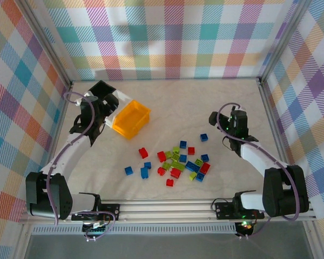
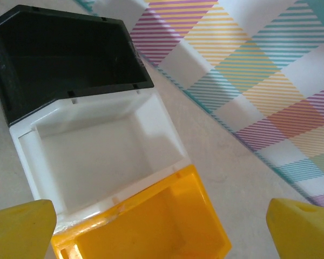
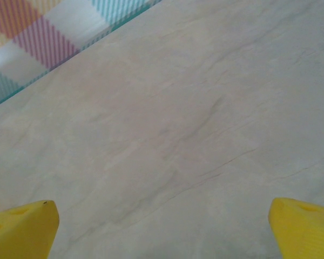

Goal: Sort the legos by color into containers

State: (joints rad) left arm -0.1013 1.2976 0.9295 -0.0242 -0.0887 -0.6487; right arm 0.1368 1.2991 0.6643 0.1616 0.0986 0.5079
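So my left arm (image 1: 70,145) was stretched from its near-left base out toward the far-left corner, with the left gripper (image 1: 99,103) hanging over the bins. In the wrist view the left gripper (image 2: 162,232) had its yellow fingers (image 2: 21,229) spread wide, gripping nothing. The three bins sat pressed together in a diagonal row: black bin (image 1: 101,88) deepest in the corner, white bin (image 1: 120,100) in the middle, orange bin (image 1: 132,120) sticking out toward the table's center. From the wrist, the black bin (image 2: 21,81), white bin (image 2: 167,129) and orange bin (image 2: 208,210) ran front to back, with the plaid wall (image 2: 270,81) just beside them, so it was tight on that side. My right arm (image 1: 259,159) was folded up on the right, and the right gripper (image 1: 233,117) was over bare table (image 1: 216,102). Seen from its own wrist, the right gripper (image 3: 162,232) was also spread wide and holding nothing. The legos (image 1: 175,162) lay scattered near the middle of the table, well apart from the bins, red, blue and green all mixed. One blue stray (image 1: 204,137) sat nearest my right gripper. Open table lay between the orange bin and the pile.
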